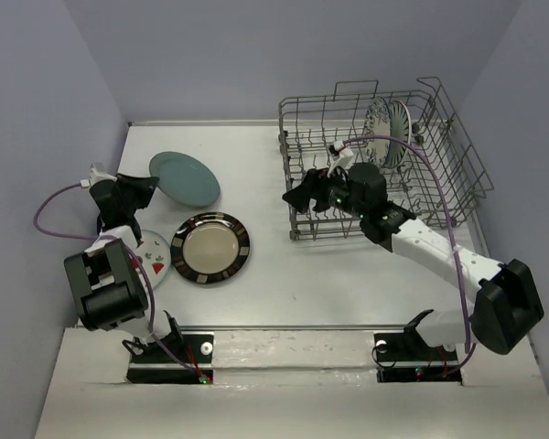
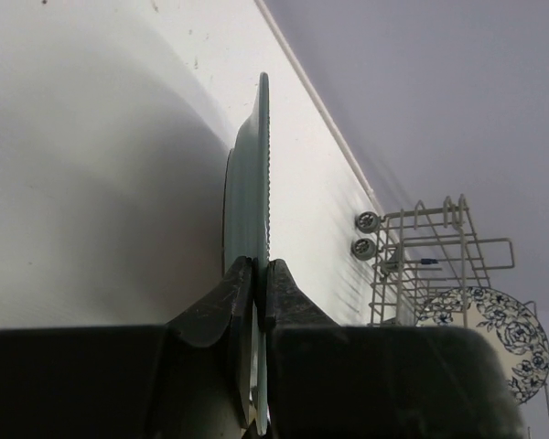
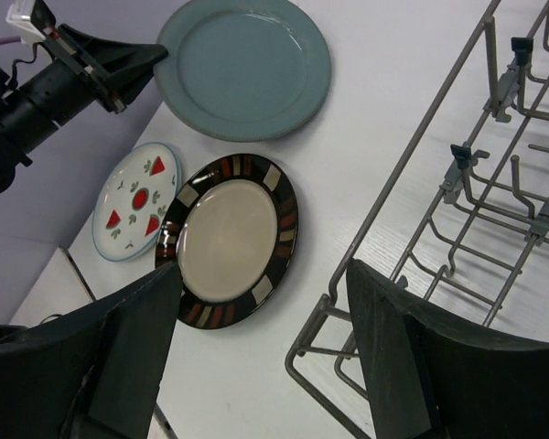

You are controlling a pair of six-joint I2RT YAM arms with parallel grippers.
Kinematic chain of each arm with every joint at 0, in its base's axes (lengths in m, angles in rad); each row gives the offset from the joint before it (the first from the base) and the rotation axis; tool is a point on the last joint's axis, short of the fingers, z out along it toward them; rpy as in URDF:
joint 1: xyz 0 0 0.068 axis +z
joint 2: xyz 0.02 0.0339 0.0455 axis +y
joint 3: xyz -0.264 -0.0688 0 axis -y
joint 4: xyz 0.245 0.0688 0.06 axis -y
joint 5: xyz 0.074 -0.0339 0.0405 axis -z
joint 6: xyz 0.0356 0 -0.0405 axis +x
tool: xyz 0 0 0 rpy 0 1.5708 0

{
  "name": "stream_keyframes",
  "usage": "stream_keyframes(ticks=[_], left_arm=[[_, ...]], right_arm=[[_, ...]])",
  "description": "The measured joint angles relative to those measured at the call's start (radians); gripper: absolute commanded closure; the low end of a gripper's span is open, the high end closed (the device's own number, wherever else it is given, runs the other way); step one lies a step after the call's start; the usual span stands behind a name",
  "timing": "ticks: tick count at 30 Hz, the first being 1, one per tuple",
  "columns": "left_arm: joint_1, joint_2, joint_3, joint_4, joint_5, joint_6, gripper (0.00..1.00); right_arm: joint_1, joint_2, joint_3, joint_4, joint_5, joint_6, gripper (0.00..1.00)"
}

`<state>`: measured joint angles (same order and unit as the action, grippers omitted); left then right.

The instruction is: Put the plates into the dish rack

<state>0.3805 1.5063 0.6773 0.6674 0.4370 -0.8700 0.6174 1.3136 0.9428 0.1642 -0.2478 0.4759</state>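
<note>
Tightly, left fingers (image 2: 210, 311) on rim of teal plate (image 2: 247, 197), wall (image 1: 55, 137) near.

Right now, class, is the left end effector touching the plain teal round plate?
Touching. The left wrist view shows the left end effector shut on the rim of the plain teal round plate, pressing both its faces.

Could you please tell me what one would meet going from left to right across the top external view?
White plate with red marks → teal plate → brown-rimmed plate → right gripper → blue-floral plate.
</note>
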Motion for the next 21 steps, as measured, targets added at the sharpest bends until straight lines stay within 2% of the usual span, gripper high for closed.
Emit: stream_keyframes(ticks=[7,17,21], left_arm=[[-0.002,-0.063,-0.006,0.061,0.026,-0.037,0.94],[-0.015,-0.07,-0.014,0.095,0.058,-0.087,0.94],[-0.034,-0.126,-0.017,0.092,0.065,-0.108,0.94]], right_arm=[[0.005,0.106,0.085,-0.01,-0.034,-0.009,0.2],[0.011,0.356,0.369,-0.061,-0.104,-0.039,0.09],[0.013,0.434,0.465,-0.089,-0.123,-0.041,0.06]])
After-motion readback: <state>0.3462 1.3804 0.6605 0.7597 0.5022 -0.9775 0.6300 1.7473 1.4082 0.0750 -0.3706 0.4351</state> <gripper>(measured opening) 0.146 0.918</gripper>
